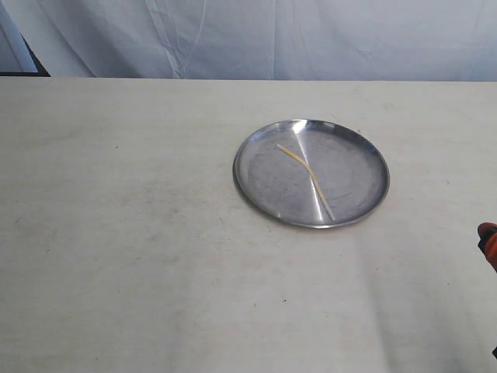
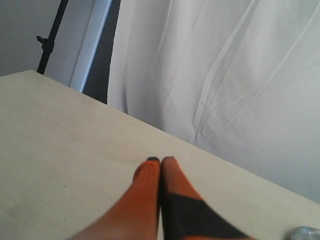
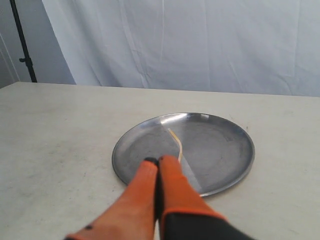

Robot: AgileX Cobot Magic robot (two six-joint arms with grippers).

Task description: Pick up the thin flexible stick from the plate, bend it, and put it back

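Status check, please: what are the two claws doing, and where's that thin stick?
Grippers shut, empty: left gripper over the table, right gripper facing the plate. The thin flexible stick lies kinked on the plate, nothing over it.

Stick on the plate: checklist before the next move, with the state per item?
1. The thin flexible stick lies wholly inside the plate: ok.
2. The stick shows a kink near its middle: ok.
3. The stick is in one piece at the kink: cannot tell, too thin.
4. The left tool is shut and holds nothing: ok.
5. The right tool is shut and holds nothing: ok.
6. The right tool is off the plate, at the edge of the exterior view: ok.
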